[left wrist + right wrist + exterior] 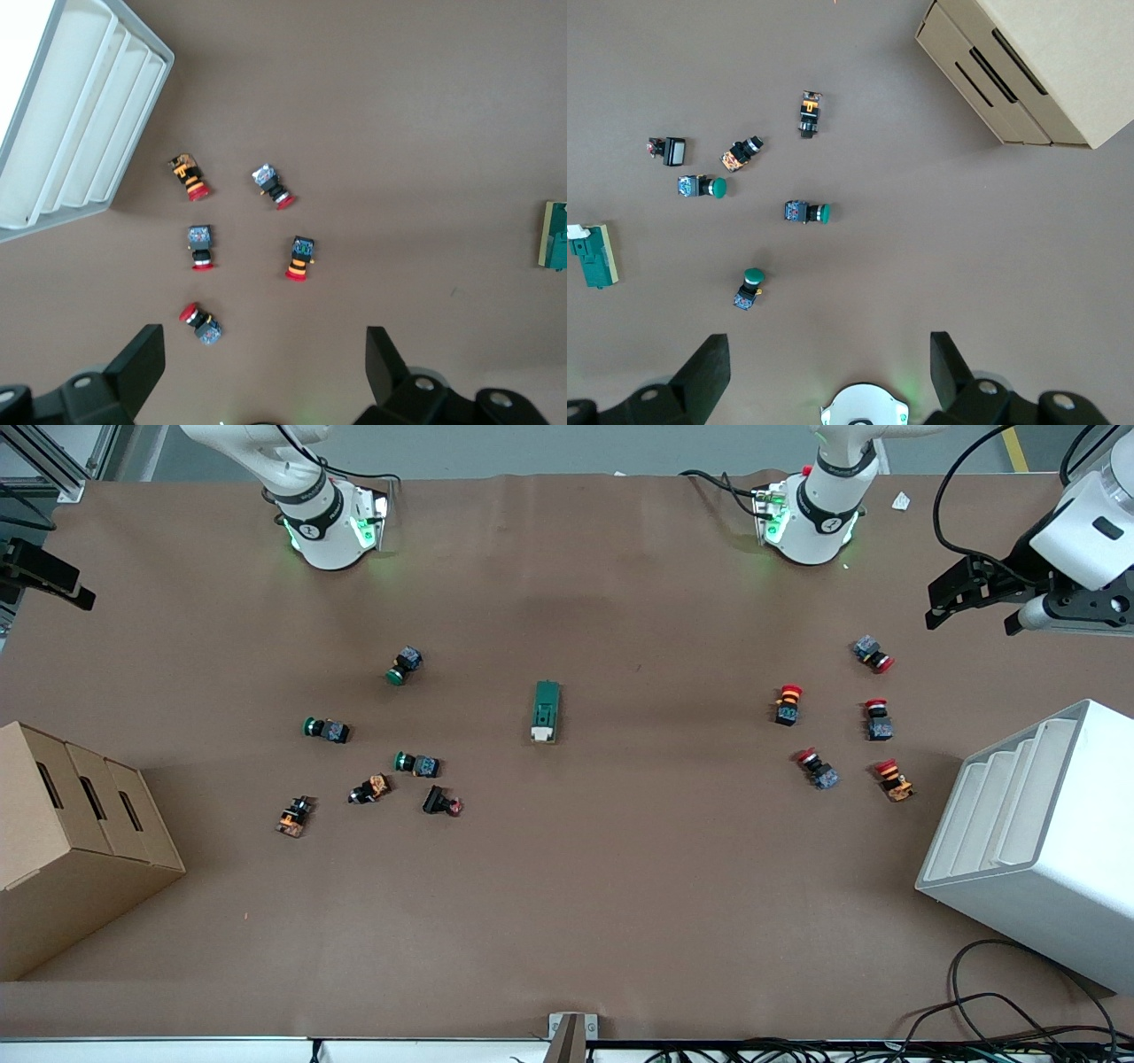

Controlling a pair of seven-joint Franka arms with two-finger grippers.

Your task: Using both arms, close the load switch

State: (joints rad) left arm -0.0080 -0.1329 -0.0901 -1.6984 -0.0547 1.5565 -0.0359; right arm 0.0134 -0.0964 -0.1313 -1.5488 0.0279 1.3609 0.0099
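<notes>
The load switch (547, 711), a dark green block with a white lever end, lies flat in the middle of the table, apart from both grippers. It shows at the edge of the left wrist view (556, 235) and of the right wrist view (592, 255). My left gripper (970, 620) hangs open over the left arm's end of the table, near several red push buttons; its jaws (263, 367) hold nothing. My right gripper (53, 580) is up at the right arm's end, partly cut off by the picture's edge. Its jaws (830, 372) stand open and empty over bare table.
Several green and black push buttons (416, 763) lie scattered toward the right arm's end, several red ones (788, 703) toward the left arm's end. A cardboard box (71, 841) and a white slotted rack (1036, 841) stand at the table's two ends. Cables (1001, 1019) run along the front edge.
</notes>
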